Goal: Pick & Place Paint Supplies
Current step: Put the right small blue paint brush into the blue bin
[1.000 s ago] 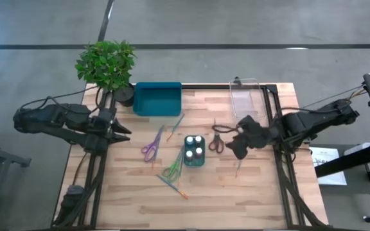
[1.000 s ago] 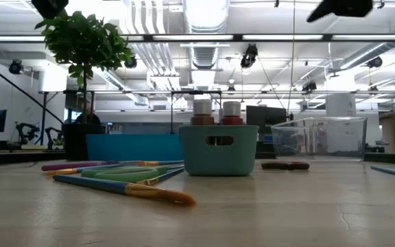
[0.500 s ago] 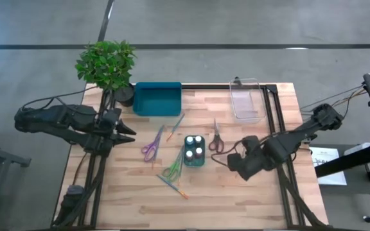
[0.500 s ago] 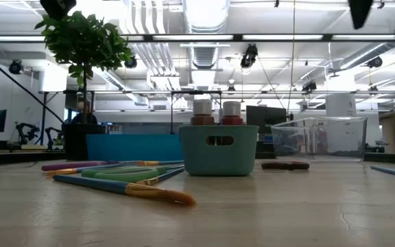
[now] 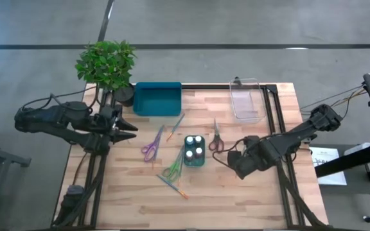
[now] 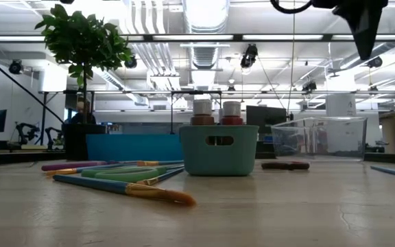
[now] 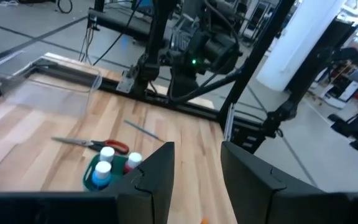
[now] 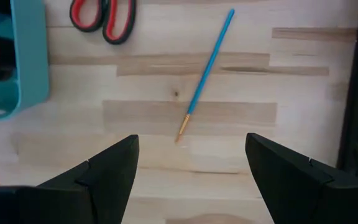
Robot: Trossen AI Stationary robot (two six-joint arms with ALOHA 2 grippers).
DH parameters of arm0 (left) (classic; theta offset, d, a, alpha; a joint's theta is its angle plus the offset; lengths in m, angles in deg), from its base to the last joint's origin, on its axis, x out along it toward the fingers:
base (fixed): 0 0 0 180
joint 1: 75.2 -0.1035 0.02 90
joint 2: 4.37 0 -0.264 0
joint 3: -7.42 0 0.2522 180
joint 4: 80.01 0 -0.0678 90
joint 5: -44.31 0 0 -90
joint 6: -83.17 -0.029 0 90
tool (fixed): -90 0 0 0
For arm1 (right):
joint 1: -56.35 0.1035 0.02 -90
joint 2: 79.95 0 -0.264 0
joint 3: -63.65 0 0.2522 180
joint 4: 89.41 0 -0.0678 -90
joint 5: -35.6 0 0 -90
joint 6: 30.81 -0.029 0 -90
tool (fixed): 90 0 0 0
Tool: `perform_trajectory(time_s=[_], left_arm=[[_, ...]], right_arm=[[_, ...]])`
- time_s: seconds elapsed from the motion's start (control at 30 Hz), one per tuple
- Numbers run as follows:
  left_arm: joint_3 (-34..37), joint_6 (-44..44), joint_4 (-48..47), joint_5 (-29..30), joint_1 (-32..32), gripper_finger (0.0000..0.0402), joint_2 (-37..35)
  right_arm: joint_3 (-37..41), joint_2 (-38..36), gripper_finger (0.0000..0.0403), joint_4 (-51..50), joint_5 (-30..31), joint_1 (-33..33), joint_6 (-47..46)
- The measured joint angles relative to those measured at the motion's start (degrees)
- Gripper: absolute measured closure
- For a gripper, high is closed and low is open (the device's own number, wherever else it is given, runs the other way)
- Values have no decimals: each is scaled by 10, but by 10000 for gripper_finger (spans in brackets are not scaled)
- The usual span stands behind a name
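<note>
Several white-capped pots (image 5: 194, 150) stand in a small teal caddy (image 6: 218, 148) at mid table. Red-handled scissors (image 8: 103, 15) lie flat to its right, with a thin blue brush (image 8: 207, 68) beside them. Purple scissors (image 5: 151, 145), green scissors (image 5: 171, 169) and four more brushes (image 5: 175, 122) (image 5: 172, 186) lie left of the caddy. My right gripper (image 8: 191, 168) hangs open above the blue brush, pointing down, clear of it. My left gripper (image 5: 132, 129) hovers open over the table's left side, pointing about level toward the table's right.
A teal tray (image 5: 157, 97) and a clear tray (image 5: 247, 101) stand along the far edge, and a potted plant (image 5: 106, 64) fills the far left corner. Bare wood (image 5: 249, 199) shows near the front edge.
My right gripper has come down and toward the table's near edge, rolling and tipping until it points straight down over the blue brush; it stays open. My left gripper has edged slightly toward the table's right. No supplies have moved.
</note>
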Motion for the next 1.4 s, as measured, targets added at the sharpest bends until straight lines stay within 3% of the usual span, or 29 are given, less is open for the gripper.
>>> perform_trajectory(time_s=[0.33, 0.7, 1.07, 1.2, 1.4], left_arm=[[0, 1, 13, 0, 0, 261, 0], [0, 3, 20, 0, 0, 261, 1], [0, 7, 20, 0, 0, 261, 1], [0, 16, 20, 0, 0, 261, 1], [0, 29, 20, 0, 0, 261, 1]], right_arm=[[41, 19, 110, 24, -32, -9, -47], [152, 70, 110, 250, -74, -12, -83], [154, 139, 111, 256, -89, -14, -104], [154, 151, 135, 256, -85, -20, -111], [159, 144, 207, 253, -58, -39, -114]])
